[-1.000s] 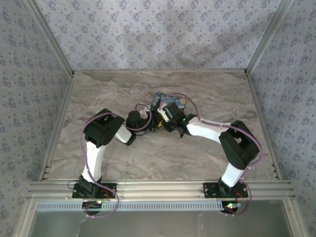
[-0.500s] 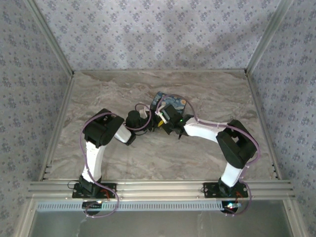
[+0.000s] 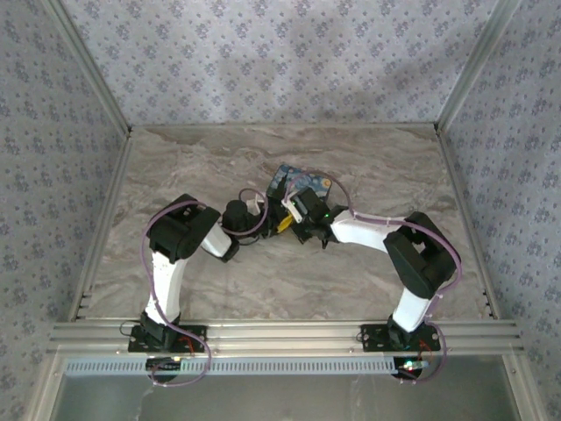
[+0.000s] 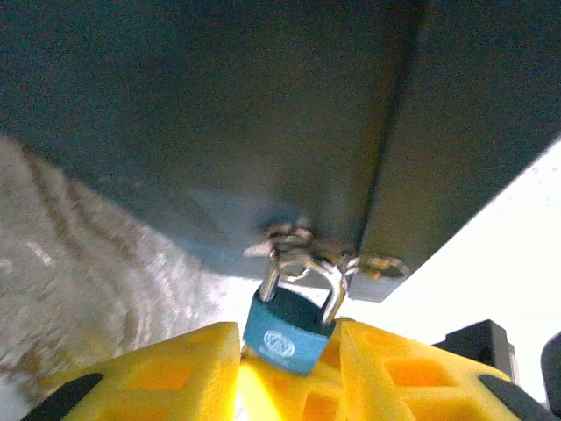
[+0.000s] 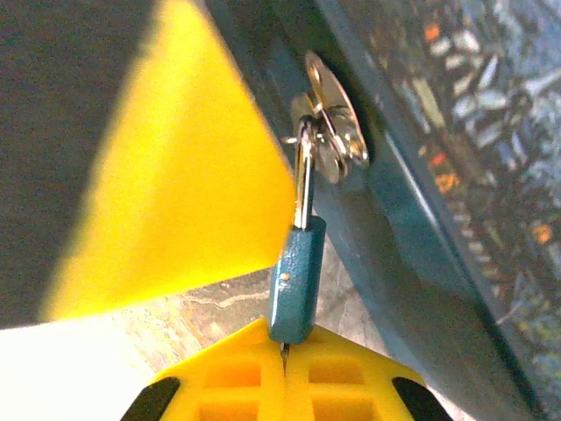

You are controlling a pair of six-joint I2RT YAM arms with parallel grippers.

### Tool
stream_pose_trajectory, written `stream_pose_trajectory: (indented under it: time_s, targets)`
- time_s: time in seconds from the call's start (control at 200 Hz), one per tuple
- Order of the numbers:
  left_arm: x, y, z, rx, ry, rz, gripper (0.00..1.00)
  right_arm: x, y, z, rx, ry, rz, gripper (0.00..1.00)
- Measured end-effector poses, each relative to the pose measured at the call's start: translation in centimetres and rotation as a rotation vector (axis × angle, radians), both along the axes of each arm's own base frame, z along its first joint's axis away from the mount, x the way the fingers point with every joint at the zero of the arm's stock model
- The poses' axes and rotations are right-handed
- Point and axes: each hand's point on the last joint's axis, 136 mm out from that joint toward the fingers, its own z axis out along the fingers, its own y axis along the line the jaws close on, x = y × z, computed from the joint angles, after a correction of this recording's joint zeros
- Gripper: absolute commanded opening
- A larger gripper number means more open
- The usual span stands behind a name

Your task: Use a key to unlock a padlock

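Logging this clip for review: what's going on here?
The right end effector is shut on a thin metal sliver, apparently the key, pushed into the underside of the blue padlock. The padlock hangs by its shackle from the hasp of the blue box. The left end effector brackets the padlock body; shackle looks closed.

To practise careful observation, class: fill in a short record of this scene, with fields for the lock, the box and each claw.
Padlock: blue, hanging by its shackle from the hasp on the box
Box: blue, swirly print, on the marbled table
Left claw: yellow fingers flank the padlock body; grip unclear
Right claw: shut under the padlock on a thin key
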Motion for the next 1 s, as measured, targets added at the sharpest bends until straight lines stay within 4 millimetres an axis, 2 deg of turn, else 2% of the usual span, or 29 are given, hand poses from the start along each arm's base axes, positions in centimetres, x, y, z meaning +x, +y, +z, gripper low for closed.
stream_pose_trajectory:
  time_s: [0.17,0.365,0.555,0.605,0.69,0.874,0.999]
  targets:
    - [-1.0,0.8,-0.8,0.036,0.013,0.003,0.38,0.0,-0.1,-0.3,0.011,-0.003,-0.008,0.0]
    - [-1.3,1.8,0.2,0.066,-0.019,0.025,0.38,-0.5,-0.3,-1.1,0.02,0.002,-0.006,0.0]
    - [-0.1,3.8,3.4,0.109,-0.106,0.085,0.4,-1.0,-0.4,-1.3,0.028,0.007,0.001,0.0]
    - [0.1,4.3,4.4,0.122,-0.13,0.098,0.43,-1.0,-0.4,-1.1,0.034,0.006,0.002,0.0]
    - [0.5,5.3,5.7,0.202,-0.179,0.126,0.48,-1.1,-0.3,-0.5,0.052,0.004,0.015,0.0]
    - [1.9,6.6,10.1,0.374,-0.306,0.171,0.52,-1.1,-0.4,0.5,0.087,0.002,0.045,0.0]
    - [2.7,7.1,10.9,0.469,-0.337,0.18,0.54,-1.4,-0.3,0.3,0.098,0.019,0.066,0.0]
